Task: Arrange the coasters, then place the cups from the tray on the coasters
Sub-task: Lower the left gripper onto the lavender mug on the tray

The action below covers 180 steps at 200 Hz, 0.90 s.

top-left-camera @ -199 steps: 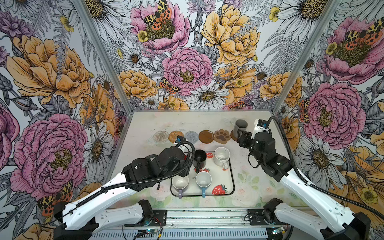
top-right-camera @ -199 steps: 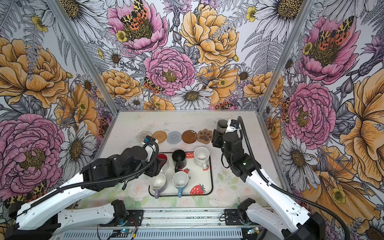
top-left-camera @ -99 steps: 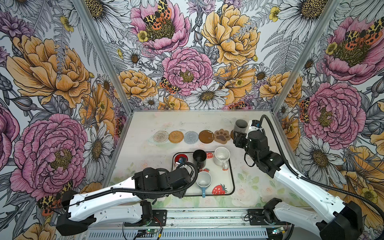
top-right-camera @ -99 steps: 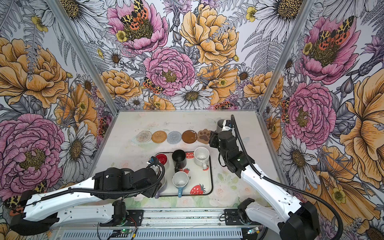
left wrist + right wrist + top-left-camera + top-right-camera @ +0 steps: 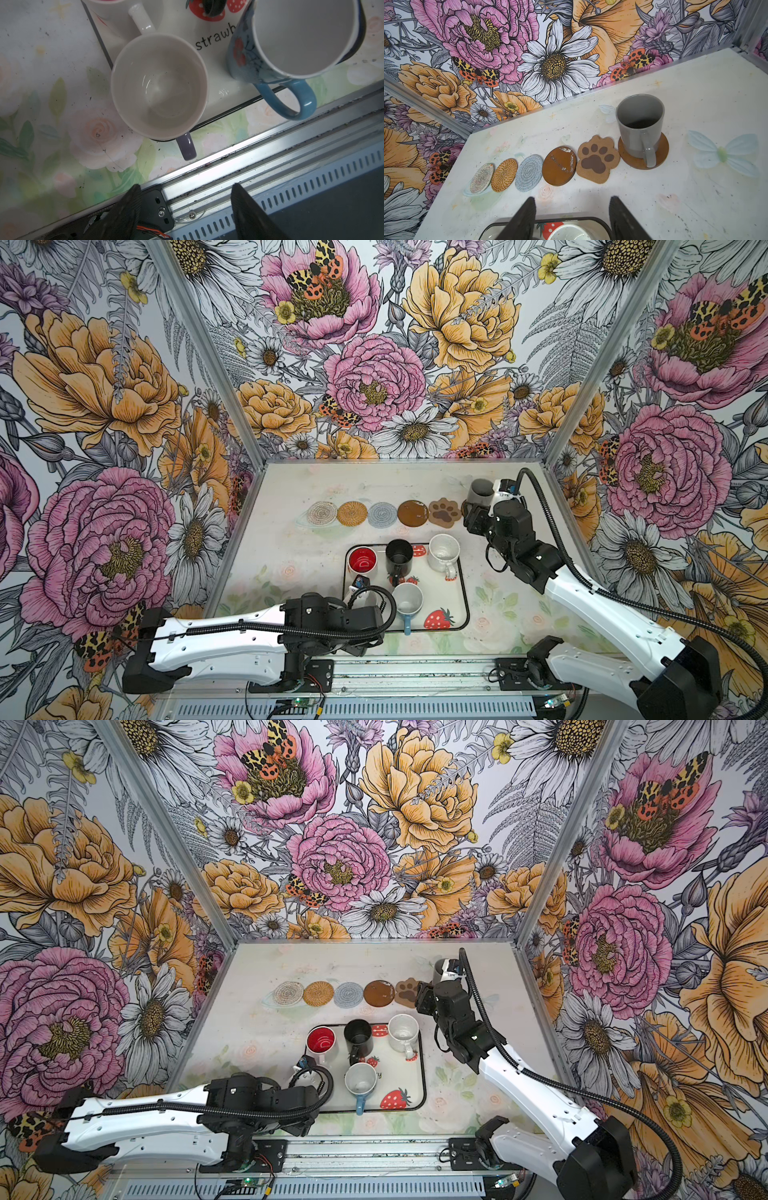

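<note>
- My left end effector [image 5: 185, 187] stands wide with nothing between its fingers. It is over the front edge of the tabletop [image 5: 41, 104], apart from the lilac mug [image 5: 159, 86].
- The lilac mug sits upright at a near corner of the tray [image 5: 218, 87], its handle jutting over the black rim. The light blue mug [image 5: 295, 41] stands just beside it.
- In a top view the red-inside mug [image 5: 362, 562], the black mug [image 5: 399, 558] and the speckled white mug [image 5: 444, 551] line the tray's far side.
- My right end effector [image 5: 572, 199] is spread and empty, hovering between the tray and the row of coasters.
- The grey mug [image 5: 639, 124] stands upright on a brown disc coaster [image 5: 662, 149] at the right end of that row.
- Next to it lie the paw coaster [image 5: 596, 160], the second brown disc [image 5: 559, 168], the grey spiral coaster [image 5: 527, 175], the rattan coaster [image 5: 504, 174] and the beaded coaster [image 5: 481, 180], all bare and close side by side.
</note>
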{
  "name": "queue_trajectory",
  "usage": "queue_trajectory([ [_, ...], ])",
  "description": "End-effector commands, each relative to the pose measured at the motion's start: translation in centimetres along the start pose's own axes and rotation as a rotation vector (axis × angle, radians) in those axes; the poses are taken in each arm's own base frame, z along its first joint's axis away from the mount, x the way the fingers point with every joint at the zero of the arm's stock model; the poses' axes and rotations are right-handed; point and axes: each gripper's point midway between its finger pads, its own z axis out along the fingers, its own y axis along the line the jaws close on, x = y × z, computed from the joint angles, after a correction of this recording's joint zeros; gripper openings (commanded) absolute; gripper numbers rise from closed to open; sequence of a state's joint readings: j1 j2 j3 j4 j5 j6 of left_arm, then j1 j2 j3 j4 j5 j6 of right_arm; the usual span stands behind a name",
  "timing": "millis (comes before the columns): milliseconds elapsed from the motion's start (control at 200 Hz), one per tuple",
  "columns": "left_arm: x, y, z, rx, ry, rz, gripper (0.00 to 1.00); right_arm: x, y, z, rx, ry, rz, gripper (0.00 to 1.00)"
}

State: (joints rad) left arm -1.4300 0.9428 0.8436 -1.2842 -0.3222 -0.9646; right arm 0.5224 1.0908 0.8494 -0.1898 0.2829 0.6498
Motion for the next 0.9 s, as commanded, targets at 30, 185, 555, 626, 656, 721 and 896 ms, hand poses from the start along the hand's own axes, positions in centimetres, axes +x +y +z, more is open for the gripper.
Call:
queue_trajectory([
  [30,0.1,0.8,0.7,-0.045,-0.021,-0.072,0.70,-1.3,1.4,0.2,-0.038,-0.018,0.022,0.59],
  [185,-0.1,1.0,1.4,-0.053,-0.051,-0.105,0.68,-1.1,1.8,0.6,-0.048,-0.007,0.019,0.59],
  [555,-0.7,0.2,3.4,-0.014,-0.122,-0.144,0.60,-1.0,1.9,0.7,-0.052,-0.006,0.020,0.59],
  [626,-0.8,0.3,3.8,-0.018,-0.132,-0.160,0.58,-1.0,2.0,0.8,-0.054,-0.005,0.020,0.59],
  [656,-0.8,0.3,4.0,-0.015,-0.134,-0.167,0.57,-1.0,2.1,0.8,-0.056,-0.003,0.020,0.59],
  [721,-0.7,0.0,4.5,0.004,-0.131,-0.173,0.57,-1.0,2.2,0.9,-0.063,0.000,0.020,0.59],
  [896,-0.6,0.3,5.7,0.009,-0.116,-0.205,0.53,-0.9,2.4,1.1,-0.067,0.004,0.018,0.59],
])
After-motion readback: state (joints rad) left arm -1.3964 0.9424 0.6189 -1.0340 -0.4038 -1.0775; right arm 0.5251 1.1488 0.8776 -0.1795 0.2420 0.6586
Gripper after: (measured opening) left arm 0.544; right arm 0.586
